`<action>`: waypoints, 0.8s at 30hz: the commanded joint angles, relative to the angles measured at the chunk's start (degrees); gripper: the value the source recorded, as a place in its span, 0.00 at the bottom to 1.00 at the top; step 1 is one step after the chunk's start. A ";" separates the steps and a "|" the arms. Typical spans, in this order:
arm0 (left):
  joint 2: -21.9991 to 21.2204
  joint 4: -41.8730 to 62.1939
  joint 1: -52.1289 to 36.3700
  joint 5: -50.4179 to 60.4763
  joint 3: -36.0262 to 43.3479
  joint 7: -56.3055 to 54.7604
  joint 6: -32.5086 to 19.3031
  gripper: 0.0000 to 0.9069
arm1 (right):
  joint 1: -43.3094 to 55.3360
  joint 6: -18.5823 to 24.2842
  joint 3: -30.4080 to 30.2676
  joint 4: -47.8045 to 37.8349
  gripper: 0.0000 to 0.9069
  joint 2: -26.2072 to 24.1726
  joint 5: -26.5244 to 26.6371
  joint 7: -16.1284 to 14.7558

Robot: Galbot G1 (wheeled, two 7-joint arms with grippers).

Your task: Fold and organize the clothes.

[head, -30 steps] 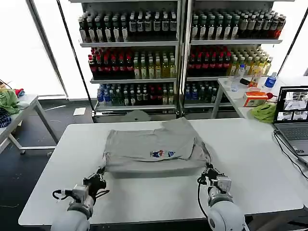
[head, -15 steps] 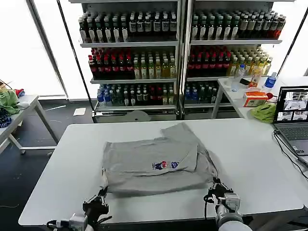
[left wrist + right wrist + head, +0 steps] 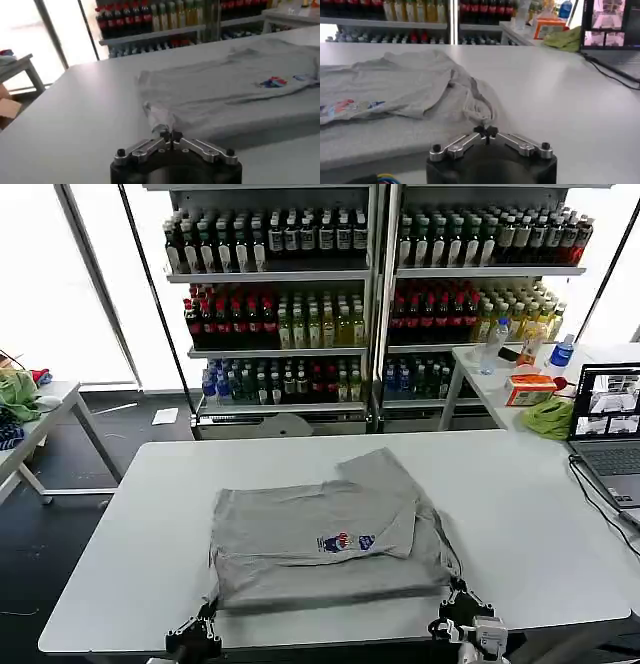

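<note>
One grey short-sleeved shirt [image 3: 320, 544] of the clothes lies partly folded on the white table [image 3: 140, 524], its small multicoloured chest print [image 3: 346, 541] facing up. At the table's near edge my left gripper [image 3: 195, 639] is shut on the shirt's near left corner. The left wrist view has that gripper [image 3: 170, 134] pinching a bunched bit of the grey shirt [image 3: 230, 90]. My right gripper [image 3: 465, 622] is shut on the near right corner. In the right wrist view this gripper [image 3: 485, 131] clamps a fold of the shirt [image 3: 410, 85].
A laptop [image 3: 608, 424] with trailing cables sits at the table's right edge. Behind it, a second table holds a lime-green cloth [image 3: 548, 416] and an orange box [image 3: 530, 389]. Bottle shelves [image 3: 370, 294] stand at the back. A side table [image 3: 40, 409] stands far left.
Both grippers have drawn back toward the near table edge, dragging the shirt's front hem with them. The shirt now lies nearer and flatter.
</note>
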 commanded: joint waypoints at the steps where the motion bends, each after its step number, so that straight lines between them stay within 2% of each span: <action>1: -0.14 0.91 1.84 0.67 0.64 0.00 -0.30 0.00 | -2.47 0.85 0.04 0.29 0.46 0.34 -1.13 0.13; 2: -0.10 0.73 1.99 0.71 0.89 -0.02 -0.24 0.00 | -2.74 0.81 -0.16 0.50 0.81 0.43 -1.35 0.06; 3: -0.10 0.56 2.09 0.79 0.96 0.01 -0.15 0.14 | -2.99 0.76 -0.26 0.80 1.00 0.55 -1.45 0.11; 4: -0.11 0.20 2.19 0.86 1.09 -0.07 0.09 0.41 | -3.19 0.77 -0.32 1.02 1.00 0.66 -1.43 0.15; 5: -0.13 -0.33 2.37 0.79 1.33 -0.29 0.42 0.94 | -3.50 0.80 -0.32 1.60 1.00 0.66 -1.41 0.16; 6: -0.12 -0.74 2.50 0.81 1.50 -0.68 0.50 1.00 | -3.60 0.79 -0.28 1.98 1.00 0.67 -1.37 0.16; 10: -0.04 -4.62 3.62 0.83 3.18 -0.81 0.77 1.00 | -4.46 0.83 0.22 4.52 1.00 0.50 -1.03 0.57; 18: -0.19 -14.83 5.00 0.21 5.20 -0.51 1.16 1.00 | -3.53 -0.89 4.41 15.25 1.00 0.44 3.10 0.39; 24: 0.75 -19.47 2.61 -2.34 -1.08 -0.33 2.87 1.00 | 0.49 -1.44 8.68 14.70 1.00 0.23 8.33 0.50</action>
